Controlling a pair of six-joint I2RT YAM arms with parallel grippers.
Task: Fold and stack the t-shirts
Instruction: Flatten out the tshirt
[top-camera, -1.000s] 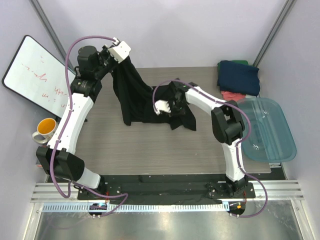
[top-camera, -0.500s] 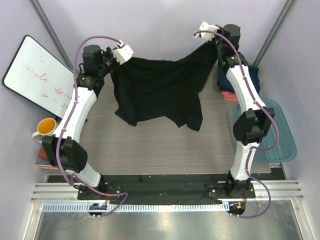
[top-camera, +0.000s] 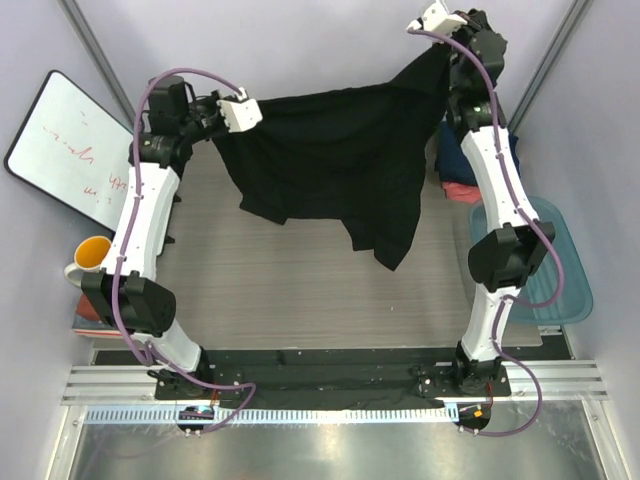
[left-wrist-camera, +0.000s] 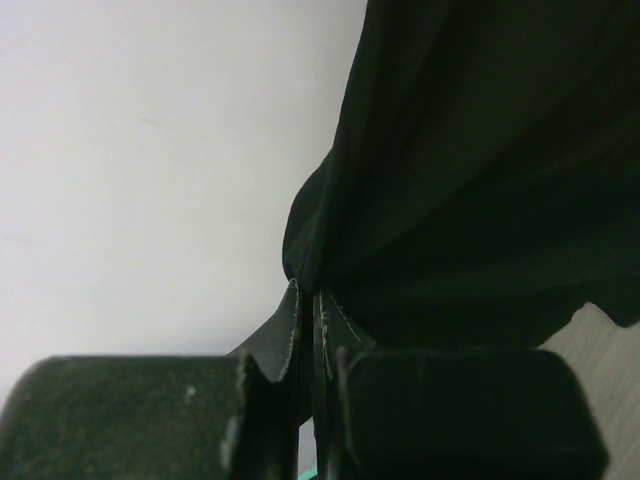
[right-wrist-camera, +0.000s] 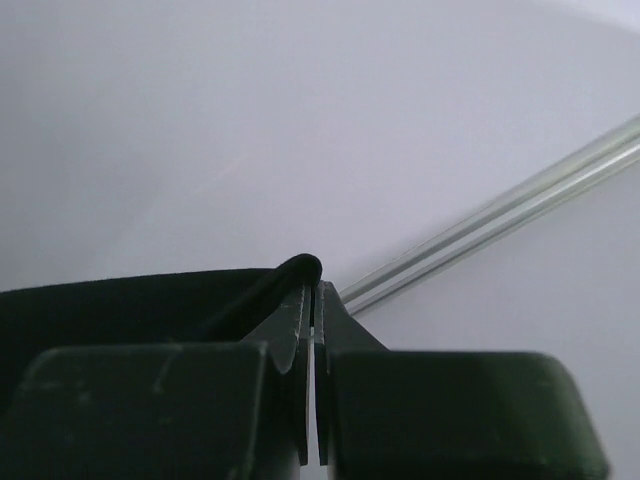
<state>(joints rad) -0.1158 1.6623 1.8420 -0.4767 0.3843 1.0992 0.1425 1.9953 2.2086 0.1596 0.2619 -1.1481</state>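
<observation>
**Top view, with both wrist views.** My left gripper (top-camera: 238, 112) stands high at 11 o'clock over the table (top-camera: 280, 280). My right gripper (top-camera: 430, 18) stands higher, at 1 o'clock. Each is clamped on an upper edge of the black t-shirt (top-camera: 340, 150). The left wrist view shows my left fingertips (left-wrist-camera: 297, 300) pressed together on a fold of black cloth (left-wrist-camera: 480, 150). The right wrist view shows the same pinch on a rolled hem (right-wrist-camera: 300, 268).

**Change.** A second ago my right gripper was low near the table's centre and the shirt hung bunched between it and the left one. Half a second ago the right arm had swung up toward 1 o'clock and the cloth was sagging between the two grips. Now the arms are further apart and the top edge runs nearly straight from one pinch to the other. The body hangs as an open sheet, and one corner trails toward 5 o'clock. I cannot tell whether that corner touches the table.

**Meaning.** I judge that the garment is now spread out and ready to be lowered flat for its first fold. The print and lettering do not show from here. The folded stack (top-camera: 455, 188) waits at 2 o'clock, partly behind my right arm and beside the blue tub (top-camera: 560, 270).
</observation>
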